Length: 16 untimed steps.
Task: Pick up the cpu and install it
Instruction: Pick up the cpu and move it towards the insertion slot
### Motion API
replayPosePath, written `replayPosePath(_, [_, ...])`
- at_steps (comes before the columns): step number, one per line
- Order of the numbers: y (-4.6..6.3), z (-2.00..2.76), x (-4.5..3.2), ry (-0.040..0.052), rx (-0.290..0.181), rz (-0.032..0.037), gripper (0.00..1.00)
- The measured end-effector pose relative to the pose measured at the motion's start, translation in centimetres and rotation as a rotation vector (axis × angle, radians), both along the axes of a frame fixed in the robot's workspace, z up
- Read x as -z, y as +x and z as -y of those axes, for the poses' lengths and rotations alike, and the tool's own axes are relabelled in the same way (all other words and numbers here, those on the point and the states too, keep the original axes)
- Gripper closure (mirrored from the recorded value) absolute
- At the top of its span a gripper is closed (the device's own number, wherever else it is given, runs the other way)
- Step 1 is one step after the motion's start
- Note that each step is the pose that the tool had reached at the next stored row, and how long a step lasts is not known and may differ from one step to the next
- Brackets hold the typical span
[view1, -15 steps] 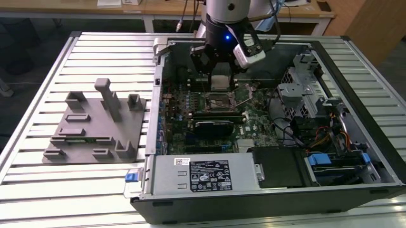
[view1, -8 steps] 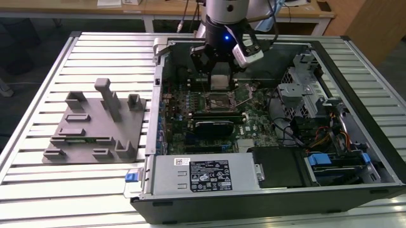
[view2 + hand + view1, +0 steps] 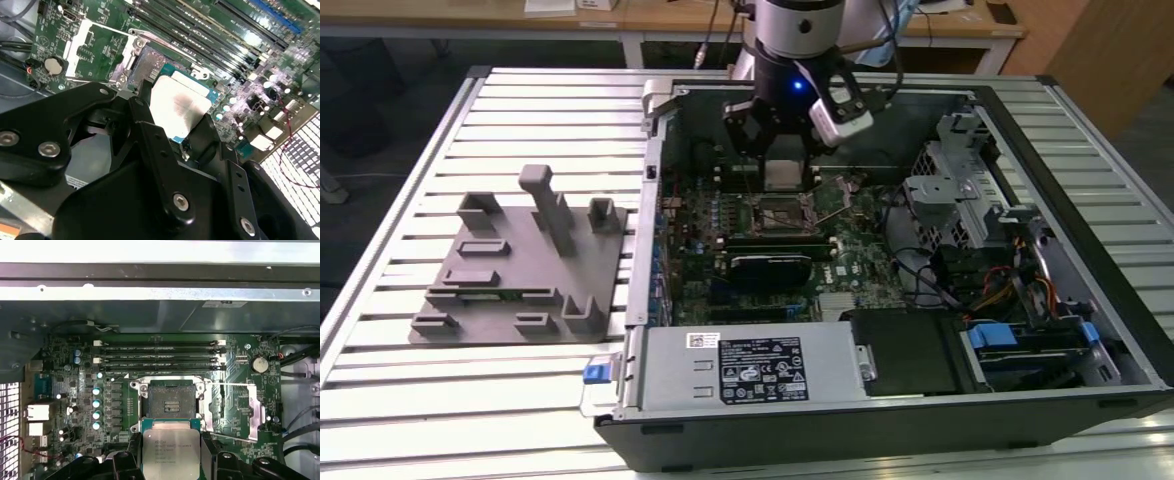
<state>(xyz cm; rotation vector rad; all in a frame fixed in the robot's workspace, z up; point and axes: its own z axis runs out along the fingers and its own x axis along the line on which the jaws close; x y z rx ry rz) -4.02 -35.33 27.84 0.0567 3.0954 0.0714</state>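
The black gripper has its jaws clenched, narrowly spread, on opposite edges of the cpu, a thin square chip with a matte silvery lid. The open socket lies just beyond their tips.

cpu cut off at first wrist view's edge; claw covers its sides.

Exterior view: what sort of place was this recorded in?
Likely a lab or workshop bench for PC assembly: an open computer case on a slatted metal table, a grey parts fixture beside it, wooden desks behind. The gripper holds the cpu.
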Motion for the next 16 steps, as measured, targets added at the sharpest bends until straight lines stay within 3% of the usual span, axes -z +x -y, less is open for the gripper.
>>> replayPosePath(11, [0.8, -0.28, 1.31, 0.0002, -0.001, -0.0025, 0.45])
replayPosePath(16, [0.9, -0.29, 1.38, 0.0001, -0.001, -0.0025, 0.45])
